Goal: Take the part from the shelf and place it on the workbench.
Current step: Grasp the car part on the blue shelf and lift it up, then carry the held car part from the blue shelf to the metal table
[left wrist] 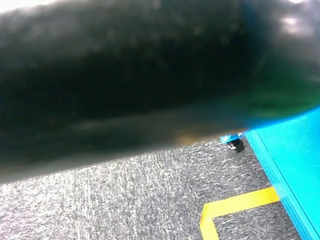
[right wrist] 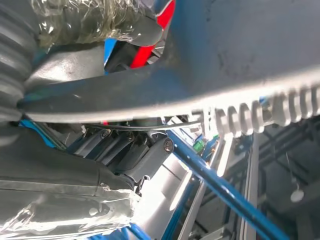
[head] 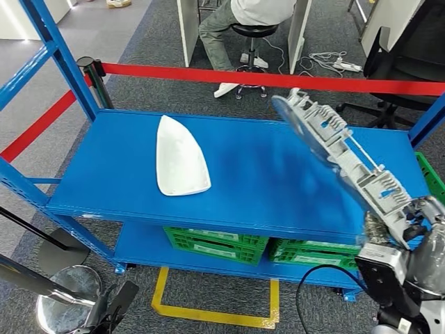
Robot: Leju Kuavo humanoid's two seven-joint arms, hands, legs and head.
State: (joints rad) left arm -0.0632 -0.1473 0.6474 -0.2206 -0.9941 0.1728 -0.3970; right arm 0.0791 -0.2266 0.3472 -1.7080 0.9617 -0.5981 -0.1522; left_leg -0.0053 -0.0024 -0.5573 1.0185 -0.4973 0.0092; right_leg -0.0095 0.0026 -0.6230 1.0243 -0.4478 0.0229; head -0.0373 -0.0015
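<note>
Right hand point(head: 414, 233) grips a long grey ribbed part point(head: 336, 142), tilted up over the blue shelf point(head: 262, 174) w/ a white part point(head: 179, 158) lying flat nearby. Left hand: can't tell.

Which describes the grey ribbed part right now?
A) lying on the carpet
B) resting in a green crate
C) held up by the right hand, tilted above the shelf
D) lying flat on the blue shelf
C: the right hand holds the grey ribbed part tilted above the blue shelf.
</note>
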